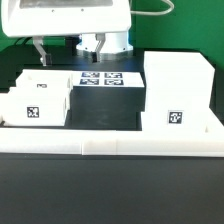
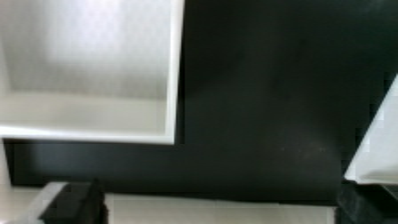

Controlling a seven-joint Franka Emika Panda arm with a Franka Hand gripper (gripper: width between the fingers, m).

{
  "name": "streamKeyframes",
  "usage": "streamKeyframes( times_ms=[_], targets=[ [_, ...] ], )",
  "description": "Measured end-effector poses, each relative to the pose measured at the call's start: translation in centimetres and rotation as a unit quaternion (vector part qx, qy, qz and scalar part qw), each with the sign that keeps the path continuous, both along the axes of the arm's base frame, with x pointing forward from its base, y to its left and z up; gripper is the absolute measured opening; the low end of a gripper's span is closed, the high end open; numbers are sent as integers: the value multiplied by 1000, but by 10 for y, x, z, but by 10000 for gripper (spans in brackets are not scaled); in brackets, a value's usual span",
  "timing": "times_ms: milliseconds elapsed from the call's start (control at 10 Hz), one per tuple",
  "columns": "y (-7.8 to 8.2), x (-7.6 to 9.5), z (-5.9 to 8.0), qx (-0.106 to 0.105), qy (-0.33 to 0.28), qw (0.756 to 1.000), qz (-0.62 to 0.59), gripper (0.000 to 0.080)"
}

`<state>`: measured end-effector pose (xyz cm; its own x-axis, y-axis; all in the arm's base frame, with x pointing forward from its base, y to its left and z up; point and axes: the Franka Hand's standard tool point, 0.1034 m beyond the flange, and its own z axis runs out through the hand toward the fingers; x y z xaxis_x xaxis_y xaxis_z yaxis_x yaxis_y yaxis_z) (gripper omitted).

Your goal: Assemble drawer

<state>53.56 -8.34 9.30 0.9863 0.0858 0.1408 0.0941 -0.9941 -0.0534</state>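
Observation:
The drawer's tall white case (image 1: 178, 92) stands at the exterior view's right, a square tag on its front. Two white open-top trays sit at the exterior view's left, one behind (image 1: 48, 82) and one in front (image 1: 30, 108), each tagged. In the wrist view my gripper (image 2: 222, 196) is open and empty, its dark fingertips (image 2: 71, 198) wide apart. It hangs above the black table, with a tray (image 2: 89, 60) to one side and a white part's edge (image 2: 377, 130) to the other. In the exterior view I can make out the gripper clearly under the arm.
The marker board (image 1: 100, 77) lies flat in the middle at the back, before the robot's white base (image 1: 100, 45). A long low white rail (image 1: 110, 147) edges the table's front. A pale band (image 2: 222, 205) shows between my fingertips.

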Motion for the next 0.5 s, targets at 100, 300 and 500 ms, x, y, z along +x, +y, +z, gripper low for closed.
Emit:
streamKeyframes(
  times_ms=[100,300,500],
  targets=[
    [-3,-6,-10,1,10,1000,-6,649],
    [-8,-15,-27,0,25,1000,-17,649],
    [-13,-25,-52,-24,20,999,-15,649]
  ],
)
